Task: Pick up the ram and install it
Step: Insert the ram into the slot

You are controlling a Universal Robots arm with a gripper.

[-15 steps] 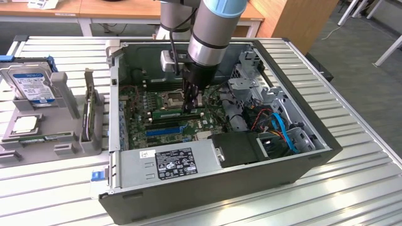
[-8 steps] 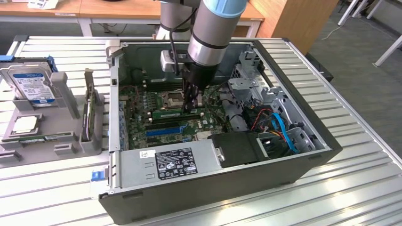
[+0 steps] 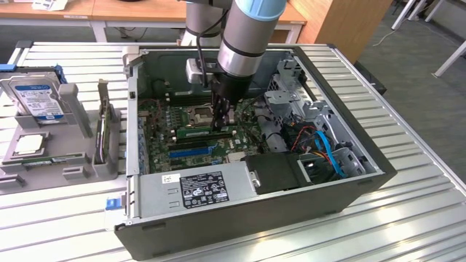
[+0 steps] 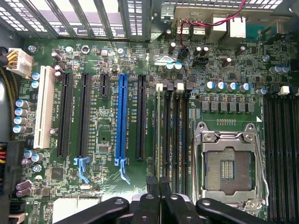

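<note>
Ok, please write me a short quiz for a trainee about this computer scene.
1. True or false: the pincer is wide open.
2. The hard drive is: A) in the pincer; B) in a grey holder outside the computer case; C) on the floor.
3. Which colour has the long slot between the black slots?
Key: 1 false; 2 B; 3 blue.

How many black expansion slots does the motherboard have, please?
4: two long slots beside the white slot, a short slot and a long slot flanking the blue slot.
</note>
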